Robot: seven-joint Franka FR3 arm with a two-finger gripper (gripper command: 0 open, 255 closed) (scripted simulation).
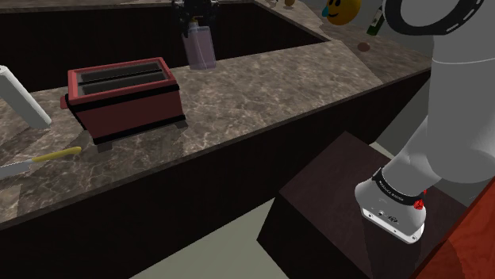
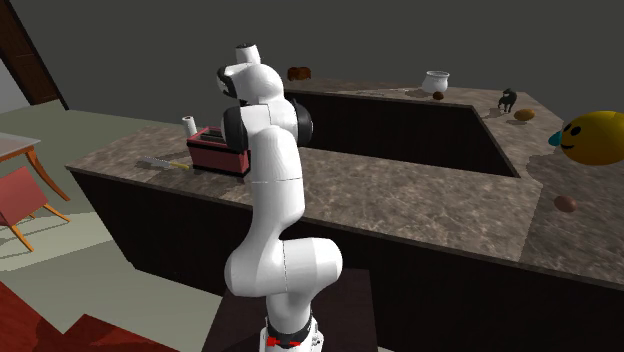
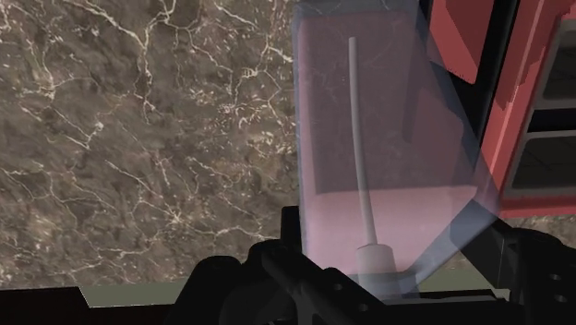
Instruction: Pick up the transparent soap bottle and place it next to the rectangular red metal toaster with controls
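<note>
Liquid of a pale pink colour showed inside the transparent soap bottle [image 1: 200, 49], and a thin white tube [image 3: 358, 138] ran down through it. The bottle stood upright at the far edge of the brown marbled counter [image 1: 262, 95], just in front of the dark sunken part behind it. I could not tell whether its base touched the stone or hung a little above.

The black gripper [image 1: 194, 19] came down on the bottle from above and gripped its top. In the wrist view the fingers [image 3: 305, 286] were wide apart on either side of the soap bottle's broad body, with the pump between them.

To the shoulder view's left of the bottle, and a little nearer, sat the red toaster [image 1: 123, 99] with two long slots on top and a black base. The two were near each other but did not touch. In the wrist view the toaster [image 3: 526, 92] showed just beside the bottle.

Further to the shoulder view's left a white roll [image 1: 22, 97] leaned, and a knife [image 1: 40, 159] with a yellow handle lay flat near the front edge. A yellow smiley ball [image 1: 341, 9] sat far off on the right part of the counter. The white arm [image 2: 270, 190] rose from its dark stand [image 1: 333, 206].
</note>
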